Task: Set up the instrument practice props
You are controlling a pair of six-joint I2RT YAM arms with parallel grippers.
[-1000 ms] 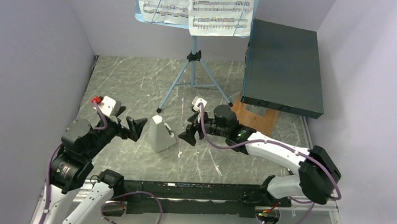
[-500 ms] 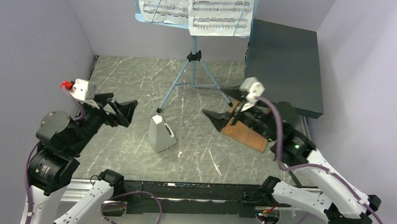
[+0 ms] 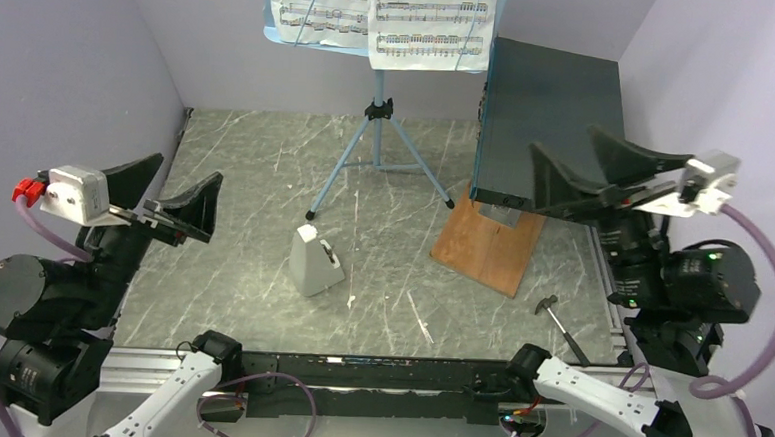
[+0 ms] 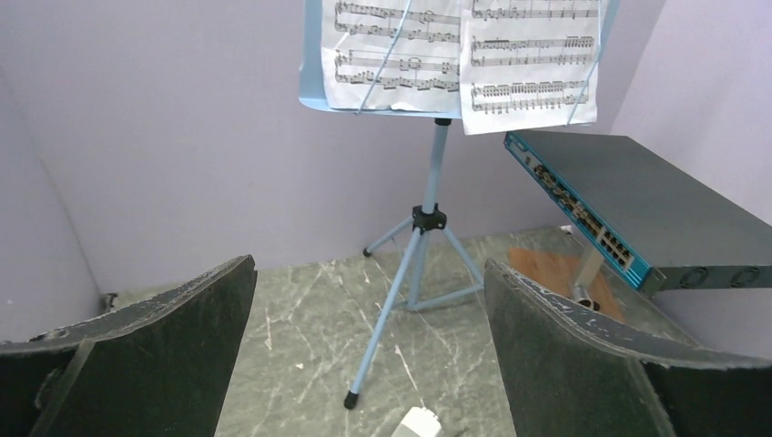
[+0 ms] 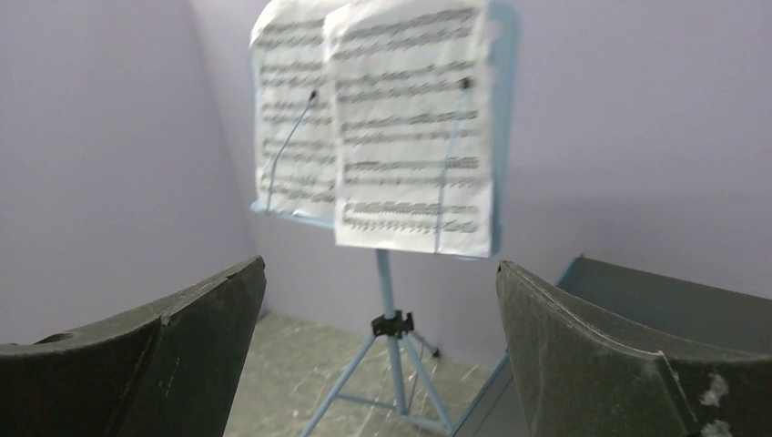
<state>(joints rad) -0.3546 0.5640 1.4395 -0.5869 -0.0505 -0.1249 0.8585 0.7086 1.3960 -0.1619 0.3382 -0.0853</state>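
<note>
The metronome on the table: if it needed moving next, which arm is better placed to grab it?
Probably the left. The left gripper, open, hangs nearer the metronome, bare table between; the right gripper, also open, sits over the dark box, farther off.

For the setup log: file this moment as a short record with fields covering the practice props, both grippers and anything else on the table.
Stand: light blue tripod music stand, upright at the rear
Pages: white printed sheet-music pages, on the stand
Metronome: small grey-white pyramid metronome, upright on the grey marbled table, ungripped
Left gripper: open, empty
Right gripper: open, empty
Other: big dark box over a wooden board; small hammer near right
</note>
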